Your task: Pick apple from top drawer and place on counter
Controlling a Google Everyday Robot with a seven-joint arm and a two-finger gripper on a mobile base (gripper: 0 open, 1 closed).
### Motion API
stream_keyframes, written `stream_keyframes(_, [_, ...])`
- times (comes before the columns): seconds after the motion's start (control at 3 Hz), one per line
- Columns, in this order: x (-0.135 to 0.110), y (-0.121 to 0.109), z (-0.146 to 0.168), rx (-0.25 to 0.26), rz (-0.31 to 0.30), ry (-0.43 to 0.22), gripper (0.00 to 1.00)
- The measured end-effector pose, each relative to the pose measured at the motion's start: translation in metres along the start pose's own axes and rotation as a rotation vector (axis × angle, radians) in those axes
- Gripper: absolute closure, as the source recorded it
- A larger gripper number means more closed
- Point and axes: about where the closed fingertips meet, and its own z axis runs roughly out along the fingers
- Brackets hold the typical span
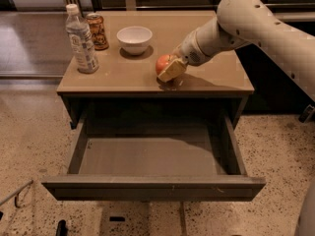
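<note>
**A:** ok so where's the apple at?

**B:** It's on the counter, right of middle, roughly 4 o'clock from the white bowl. Small, round, red-orange, a bit paler on top.

**A:** and the gripper?

**B:** Clamped on the apple. 1 tan pad is pressed on its 4 o'clock side, the other is hidden behind. The white arm comes in from 2 o'clock.

**A:** drawer?

**B:** The top drawer is pulled wide open at 6 o'clock, showing a flat grey floor. A water bottle and 1 can sit near the counter's 10 o'clock corner.
</note>
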Motion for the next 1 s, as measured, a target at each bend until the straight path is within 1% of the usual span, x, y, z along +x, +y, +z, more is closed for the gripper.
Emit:
stream_keyframes(0.33, [0.0068, -0.0006, 0.007, -0.013, 0.026, 0.006, 1.0])
stream_keyframes(0.67, [0.011, 0.0006, 0.012, -0.027, 0.035, 0.012, 1.0])
stream_keyframes(1.0, [0.0106, 0.0005, 0.0117, -0.027, 0.035, 0.012, 0.85])
